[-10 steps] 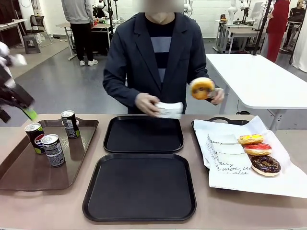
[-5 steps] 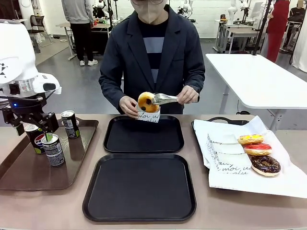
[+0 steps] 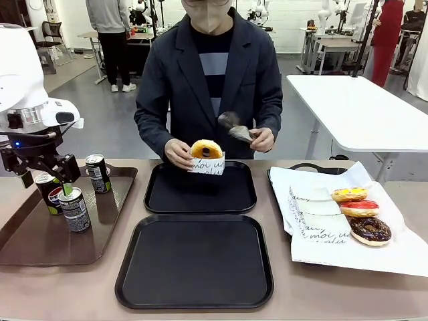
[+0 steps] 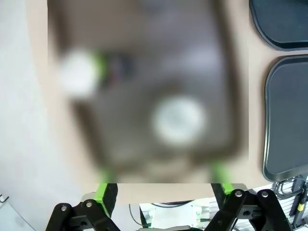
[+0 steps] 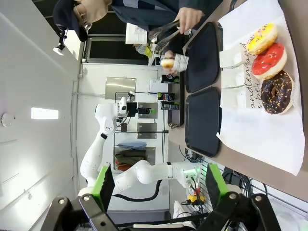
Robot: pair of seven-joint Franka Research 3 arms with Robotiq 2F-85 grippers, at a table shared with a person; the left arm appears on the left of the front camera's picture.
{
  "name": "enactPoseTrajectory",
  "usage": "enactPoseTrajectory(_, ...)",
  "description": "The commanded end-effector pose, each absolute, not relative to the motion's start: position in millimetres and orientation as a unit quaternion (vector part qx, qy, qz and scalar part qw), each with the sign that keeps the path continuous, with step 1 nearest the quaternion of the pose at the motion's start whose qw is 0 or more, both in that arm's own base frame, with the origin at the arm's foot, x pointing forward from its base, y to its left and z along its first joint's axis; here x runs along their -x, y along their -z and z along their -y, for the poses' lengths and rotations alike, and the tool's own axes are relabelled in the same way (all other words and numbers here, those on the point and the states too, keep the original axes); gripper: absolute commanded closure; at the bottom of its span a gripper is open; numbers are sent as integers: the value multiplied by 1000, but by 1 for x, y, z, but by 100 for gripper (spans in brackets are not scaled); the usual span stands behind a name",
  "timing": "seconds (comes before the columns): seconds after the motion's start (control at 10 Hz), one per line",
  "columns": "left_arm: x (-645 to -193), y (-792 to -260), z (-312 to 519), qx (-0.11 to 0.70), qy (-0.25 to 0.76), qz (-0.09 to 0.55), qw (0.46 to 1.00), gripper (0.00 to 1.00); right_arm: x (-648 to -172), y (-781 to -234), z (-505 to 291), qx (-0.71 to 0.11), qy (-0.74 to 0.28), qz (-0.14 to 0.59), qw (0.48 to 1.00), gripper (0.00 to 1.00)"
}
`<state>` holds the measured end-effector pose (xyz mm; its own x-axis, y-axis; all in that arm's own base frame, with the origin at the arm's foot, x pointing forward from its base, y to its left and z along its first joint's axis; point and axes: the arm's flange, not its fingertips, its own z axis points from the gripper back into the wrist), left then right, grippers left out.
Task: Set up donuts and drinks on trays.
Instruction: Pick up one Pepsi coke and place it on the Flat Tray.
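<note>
Far black tray (image 3: 200, 194) and near black tray (image 3: 194, 261): plastic, matt, smooth.
Brown tray (image 3: 33, 241): glossy, mirrors the cans (image 3: 73, 208).
Cans: metal, bright silver tops, printed sides.
Sleeve (image 3: 208, 166) round the held donut (image 3: 206, 148): white paper, black script.
Sheet (image 3: 394, 251) under three donuts (image 3: 359, 208): white paper, creased; glazes shiny.
Tongs (image 3: 235, 130): polished metal.
Surface (image 3: 67, 287): tan, smooth, matt.
Person's jacket (image 3: 174, 80): dark cloth, matt.
Left pincer (image 3: 47, 184): black, matt, green pads.

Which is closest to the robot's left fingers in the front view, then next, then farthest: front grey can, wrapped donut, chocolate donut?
1. Front grey can, on the brown tray, right by the left fingers.
2. Wrapped donut, middle, in the person's hand.
3. Chocolate donut, far right, on the paper.
</note>
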<state>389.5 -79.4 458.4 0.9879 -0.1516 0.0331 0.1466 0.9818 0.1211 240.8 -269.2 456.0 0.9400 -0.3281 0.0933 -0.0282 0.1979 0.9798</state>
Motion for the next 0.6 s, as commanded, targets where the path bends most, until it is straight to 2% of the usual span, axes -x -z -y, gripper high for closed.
enactPoseTrajectory(0.0, -394, -454, 83, -41, 74, 26, 996, 0, -240, -456, 270, -631, 96, 144, 757, 0)
enactPoseTrajectory(0.3, -391, -448, 82, -25, 31, 61, 997, 0, -240, -456, 270, -631, 96, 144, 757, 0)
enactPoseTrajectory(0.5, -389, -424, 81, -33, -9, 78, 996, 0, -240, -456, 270, -631, 96, 144, 757, 0)
